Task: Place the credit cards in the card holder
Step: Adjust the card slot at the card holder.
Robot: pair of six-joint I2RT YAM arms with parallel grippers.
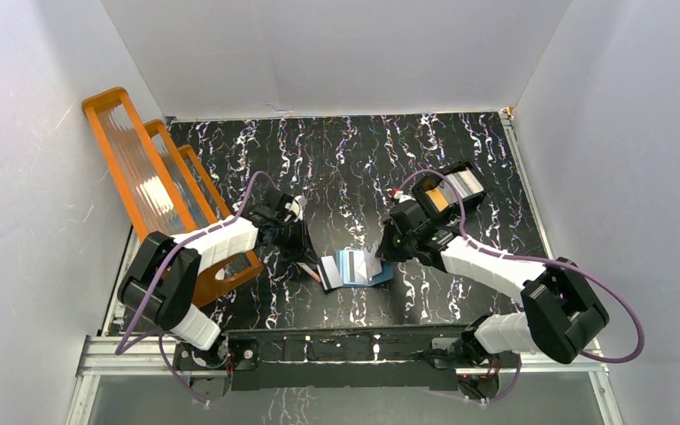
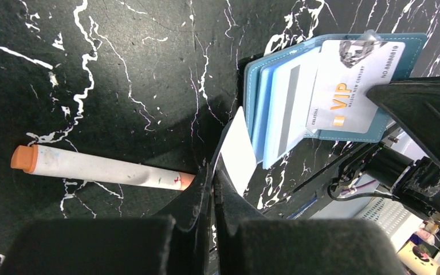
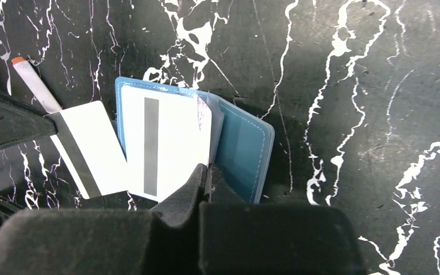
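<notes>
The teal-blue card holder lies open on the black marbled table between both arms. Its cover and light blue pages show. My left gripper is shut on the corner of a white credit card with a dark stripe, held just left of the holder. My right gripper is shut on the edge of a clear plastic sleeve beside a second credit card, white with a grey stripe, resting in the open holder. From the left wrist a separate silver "VIP" card shows against the holder.
A white pen-like stick with orange ends lies on the table left of the held card. A black compartmented tray with more cards sits at the back right. A big orange ribbed rack leans along the left wall.
</notes>
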